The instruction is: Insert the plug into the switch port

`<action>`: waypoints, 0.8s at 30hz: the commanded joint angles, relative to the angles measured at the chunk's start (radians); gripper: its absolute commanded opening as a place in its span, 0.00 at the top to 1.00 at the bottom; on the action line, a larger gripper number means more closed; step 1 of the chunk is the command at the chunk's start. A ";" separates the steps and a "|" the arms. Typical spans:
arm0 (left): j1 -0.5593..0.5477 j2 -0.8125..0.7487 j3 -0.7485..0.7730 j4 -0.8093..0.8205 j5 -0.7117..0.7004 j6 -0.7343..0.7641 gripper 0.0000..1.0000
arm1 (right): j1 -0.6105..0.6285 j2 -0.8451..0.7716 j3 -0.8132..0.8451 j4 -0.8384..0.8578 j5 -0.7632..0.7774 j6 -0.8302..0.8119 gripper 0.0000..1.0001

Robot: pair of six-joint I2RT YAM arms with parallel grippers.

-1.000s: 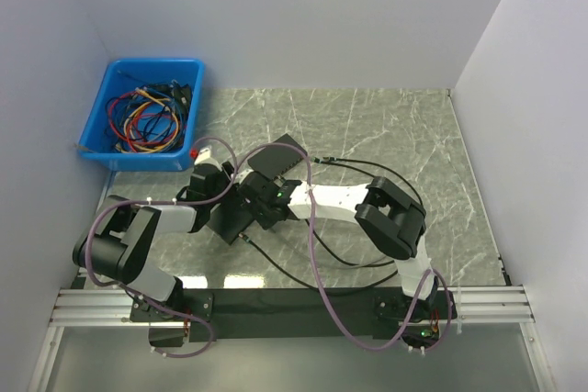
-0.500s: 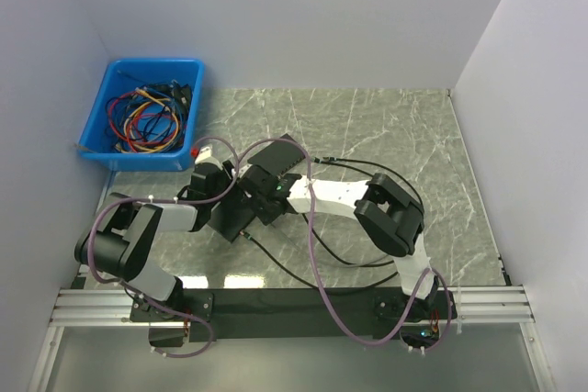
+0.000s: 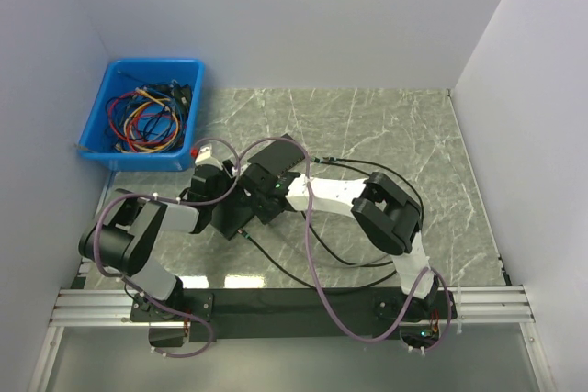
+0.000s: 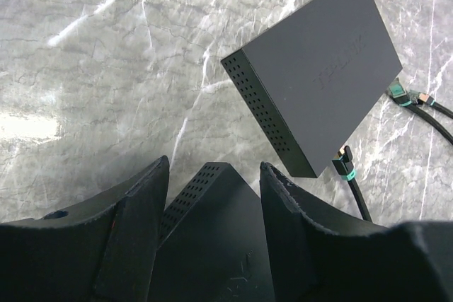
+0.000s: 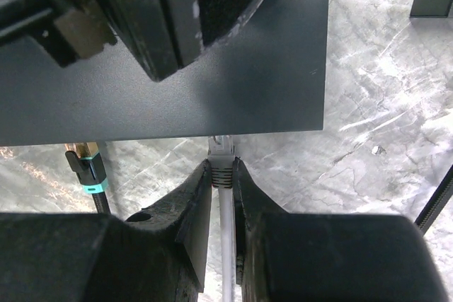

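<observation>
1. Basically mid-insertion: the right gripper (image 5: 221,169) has its jaws pinched narrow on the white plug (image 5: 222,148), just behind the clip end.
2. Plug tip sits at the near edge of the switch (image 5: 248,68), touching or just entering. The port is hidden under that edge, so can't tell if it's seated.
3. Left gripper (image 4: 214,167) jaws are part open over the switch, not holding it.
4. Green-banded cable (image 5: 88,167) meets the same switch edge, further along from the plug and apart from it.
5. Second switch (image 4: 318,68) lies on the worktop (image 4: 106,68) beyond the first switch, with its own cables. It looks uninvolved.
6. Judgement: the step in hand is the final align-and-push. The next move calls for a straight push into the switch edge, with the plug kept level and in line with the port. The left gripper has to close on the switch so it doesn't slide back. Only then let go of the plug.
</observation>
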State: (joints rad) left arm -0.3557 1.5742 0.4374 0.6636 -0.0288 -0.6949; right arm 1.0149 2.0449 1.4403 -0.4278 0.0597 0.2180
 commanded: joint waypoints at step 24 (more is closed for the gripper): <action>-0.131 0.070 -0.157 0.131 0.198 -0.109 0.45 | -0.050 -0.058 -0.009 0.647 0.120 0.043 1.00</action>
State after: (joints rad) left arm -0.4198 1.6012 0.3332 0.9653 -0.0559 -0.7673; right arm 0.9985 2.0010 1.3392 -0.1654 0.0788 0.2523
